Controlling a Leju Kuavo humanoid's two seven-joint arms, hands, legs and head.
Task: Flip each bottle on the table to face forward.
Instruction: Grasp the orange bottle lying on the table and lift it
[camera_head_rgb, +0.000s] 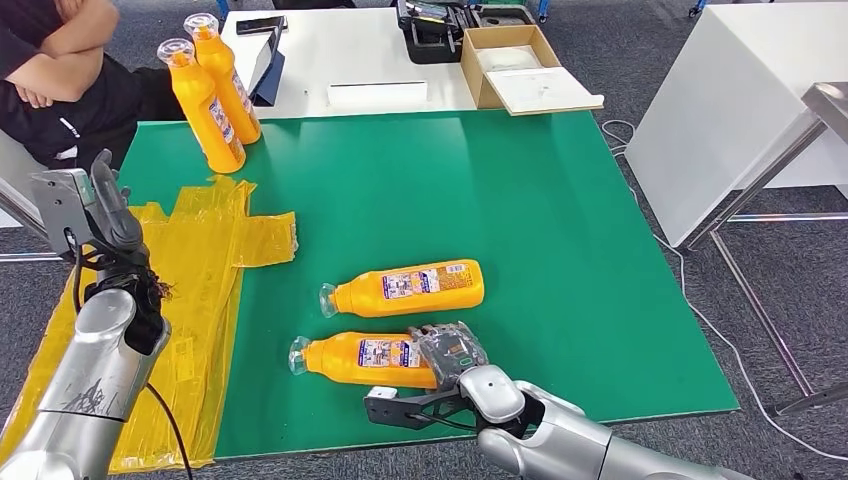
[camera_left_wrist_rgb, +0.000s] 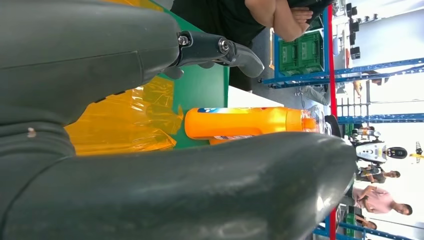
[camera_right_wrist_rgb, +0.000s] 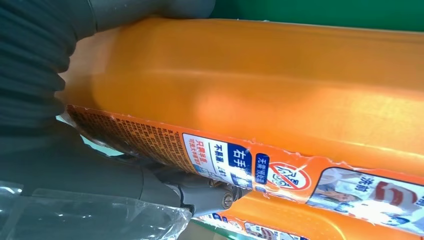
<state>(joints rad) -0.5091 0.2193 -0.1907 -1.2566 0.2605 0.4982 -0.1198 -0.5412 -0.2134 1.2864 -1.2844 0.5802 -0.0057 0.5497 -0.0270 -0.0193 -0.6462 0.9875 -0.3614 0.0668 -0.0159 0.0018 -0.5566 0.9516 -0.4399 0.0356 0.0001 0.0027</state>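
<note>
Two orange bottles lie on their sides on the green table (camera_head_rgb: 540, 220), caps pointing left. My right hand (camera_head_rgb: 450, 352) grips the base end of the nearer bottle (camera_head_rgb: 350, 358); in the right wrist view its orange body and label (camera_right_wrist_rgb: 250, 90) sit between the thumb and fingers (camera_right_wrist_rgb: 200, 192). The farther lying bottle (camera_head_rgb: 410, 287) is untouched, label up. Two more orange bottles (camera_head_rgb: 205, 110) (camera_head_rgb: 228, 80) stand upright at the back left; one of them (camera_left_wrist_rgb: 240, 122) shows past my left hand. My left hand (camera_head_rgb: 112, 215) is raised over the table's left edge, fingers apart, holding nothing.
A crumpled yellow plastic sheet (camera_head_rgb: 200, 250) covers the table's left side. A person with folded arms (camera_head_rgb: 60, 60) sits at the back left. Behind the green table a white table (camera_head_rgb: 350, 60) carries a cardboard box (camera_head_rgb: 520, 65) and a black case (camera_head_rgb: 430, 30).
</note>
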